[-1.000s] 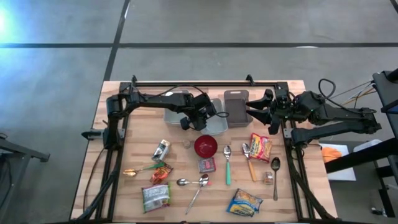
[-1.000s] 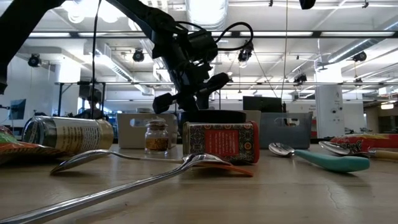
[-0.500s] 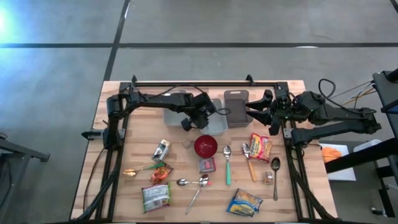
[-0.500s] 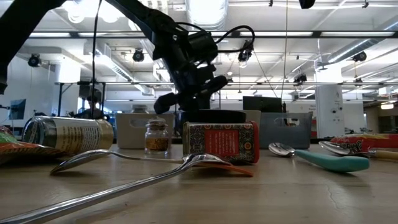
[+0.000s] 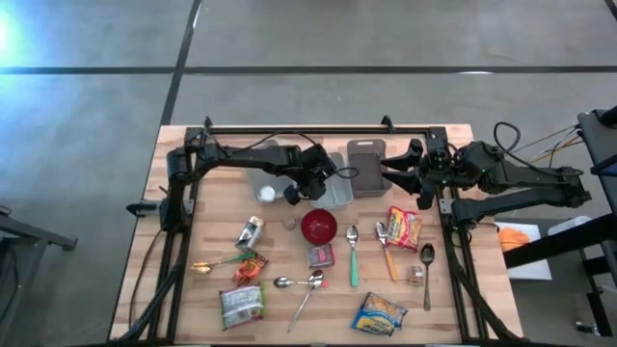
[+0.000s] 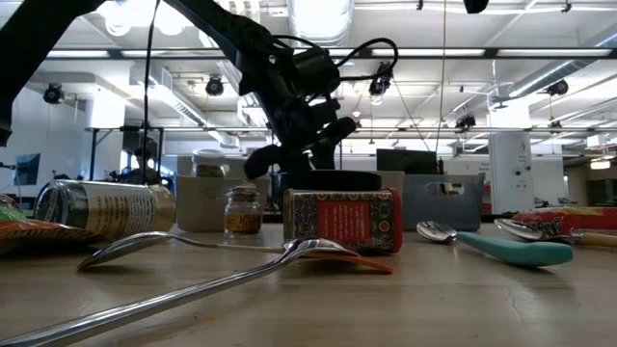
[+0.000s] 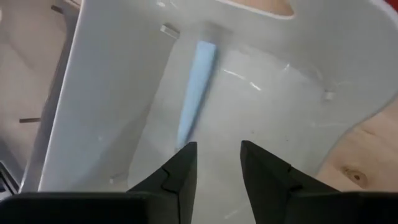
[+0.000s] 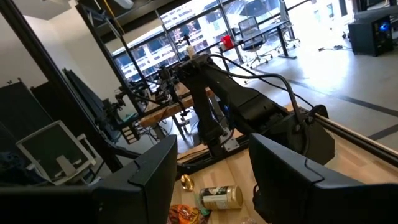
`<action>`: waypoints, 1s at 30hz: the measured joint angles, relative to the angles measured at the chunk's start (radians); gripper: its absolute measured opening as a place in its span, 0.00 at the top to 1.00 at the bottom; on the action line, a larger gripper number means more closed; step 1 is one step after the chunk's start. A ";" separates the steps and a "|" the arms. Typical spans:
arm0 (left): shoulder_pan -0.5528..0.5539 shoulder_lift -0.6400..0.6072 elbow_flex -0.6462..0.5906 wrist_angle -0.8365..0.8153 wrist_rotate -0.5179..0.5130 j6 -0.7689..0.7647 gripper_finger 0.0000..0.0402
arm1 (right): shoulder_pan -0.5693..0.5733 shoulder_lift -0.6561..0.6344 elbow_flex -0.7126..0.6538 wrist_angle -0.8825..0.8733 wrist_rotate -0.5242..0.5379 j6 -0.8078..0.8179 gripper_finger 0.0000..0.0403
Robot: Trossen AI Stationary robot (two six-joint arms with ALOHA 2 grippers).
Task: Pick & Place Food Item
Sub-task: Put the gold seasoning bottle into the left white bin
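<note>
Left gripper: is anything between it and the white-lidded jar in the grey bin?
Yes, the side walls of the two bins. The white-lidded jar sits inside the grey bin, beside the left gripper, which is part open and empty over the next bin's floor. The right gripper waits by the dark bin.

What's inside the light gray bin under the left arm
A small white-lidded jar lies in the bin, beside the left gripper. The arm covers part of the bin floor, so anything there is hidden.
</note>
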 joint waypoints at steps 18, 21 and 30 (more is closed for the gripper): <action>0.000 -0.001 0.000 0.014 -0.054 0.000 0.69 | 0.000 0.000 0.000 0.000 0.000 0.000 0.51; 0.000 -0.003 0.000 0.014 -0.061 -0.001 0.69 | 0.000 0.000 0.000 0.000 0.000 0.000 0.51; 0.000 -0.032 0.002 0.007 -0.087 -0.034 0.69 | 0.000 0.000 0.000 0.000 -0.003 0.000 0.51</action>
